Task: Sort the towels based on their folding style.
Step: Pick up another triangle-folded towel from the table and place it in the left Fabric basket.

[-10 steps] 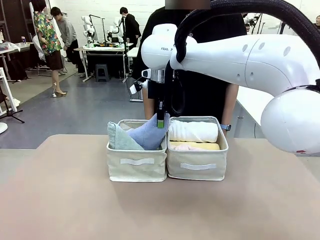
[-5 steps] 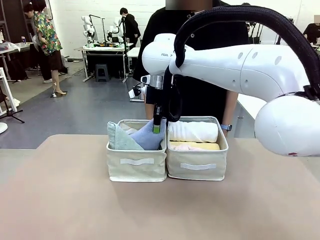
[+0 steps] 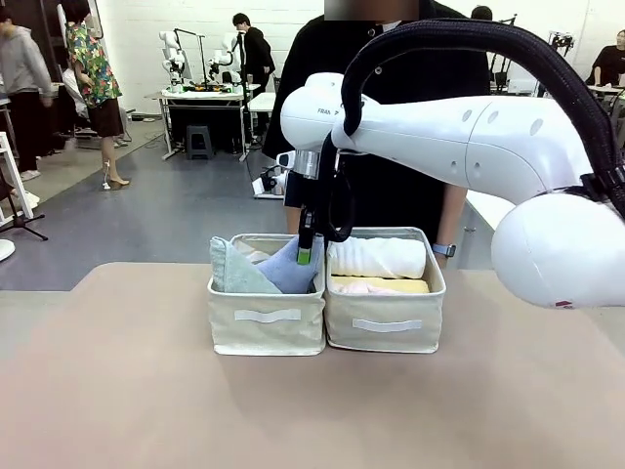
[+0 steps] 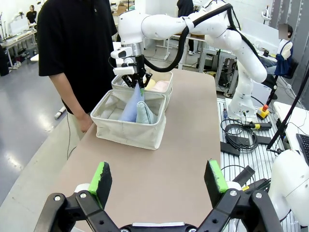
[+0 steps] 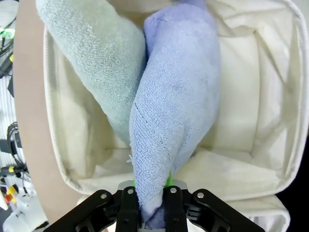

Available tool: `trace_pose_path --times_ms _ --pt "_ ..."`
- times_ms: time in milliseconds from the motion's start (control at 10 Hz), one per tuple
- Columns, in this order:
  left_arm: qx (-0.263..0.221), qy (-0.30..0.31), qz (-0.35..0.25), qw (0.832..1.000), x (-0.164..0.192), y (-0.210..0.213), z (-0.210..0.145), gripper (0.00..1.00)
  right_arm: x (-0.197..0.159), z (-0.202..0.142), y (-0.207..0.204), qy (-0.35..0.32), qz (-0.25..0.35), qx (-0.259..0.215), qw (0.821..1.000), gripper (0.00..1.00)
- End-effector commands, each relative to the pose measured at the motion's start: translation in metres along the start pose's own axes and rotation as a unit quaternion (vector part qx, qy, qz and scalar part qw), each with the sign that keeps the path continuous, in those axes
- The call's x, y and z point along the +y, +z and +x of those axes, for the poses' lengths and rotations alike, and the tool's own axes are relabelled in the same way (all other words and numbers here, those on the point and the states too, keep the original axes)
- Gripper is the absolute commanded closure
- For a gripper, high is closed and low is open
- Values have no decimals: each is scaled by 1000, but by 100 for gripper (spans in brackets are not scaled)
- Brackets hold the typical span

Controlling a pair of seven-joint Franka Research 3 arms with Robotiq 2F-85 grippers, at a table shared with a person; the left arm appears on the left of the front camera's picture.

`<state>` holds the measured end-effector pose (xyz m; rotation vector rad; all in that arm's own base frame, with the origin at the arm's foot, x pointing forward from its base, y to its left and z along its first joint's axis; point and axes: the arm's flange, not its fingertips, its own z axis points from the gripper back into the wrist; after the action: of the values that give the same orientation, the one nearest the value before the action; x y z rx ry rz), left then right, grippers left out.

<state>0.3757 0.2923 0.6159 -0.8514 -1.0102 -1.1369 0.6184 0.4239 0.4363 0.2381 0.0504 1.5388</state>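
Observation:
My right gripper [image 3: 306, 250] is shut on the tip of the light blue cone-folded towel [image 3: 289, 268], which stands in the left cream basket [image 3: 267, 319]. A pale grey-green cone towel [image 3: 232, 270] leans beside it in the same basket. The right wrist view has both cones, blue [image 5: 178, 106] and grey-green [image 5: 96, 58], with the right gripper [image 5: 148, 205] clamped on the blue tip. The right basket [image 3: 386, 327] holds rolled towels: white [image 3: 377, 257], yellow [image 3: 383, 284] and pale pink [image 3: 354, 289]. My left gripper [image 4: 158, 176] hangs open, well short of the baskets [image 4: 129, 133].
A person in a black top [image 3: 391, 186] stands close behind the baskets at the far edge. The tan table [image 3: 293, 410] has free room in front of the baskets and to both sides. The right arm [image 3: 469, 127] spans above the right basket.
My right gripper has come down a little with the blue towel, which now sits lower in the left basket. The left gripper stays open.

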Motion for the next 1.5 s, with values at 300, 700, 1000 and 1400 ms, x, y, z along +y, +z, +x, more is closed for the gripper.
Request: trace_pose_path --times_ms 300,700,1000,1400 --pt "-2 7 6 1000 -2 0 2 0 -10 20 -3 21 7 0 1000 83" --pt "-2 7 6 1000 -2 0 2 0 -9 19 -2 27 3 1 1000 0" --pt "-2 7 6 1000 -2 0 2 0 -10 18 -2 26 5 1 1000 11" --pt "-2 7 6 1000 -2 0 2 0 -9 17 -1 27 2 0 1000 0"
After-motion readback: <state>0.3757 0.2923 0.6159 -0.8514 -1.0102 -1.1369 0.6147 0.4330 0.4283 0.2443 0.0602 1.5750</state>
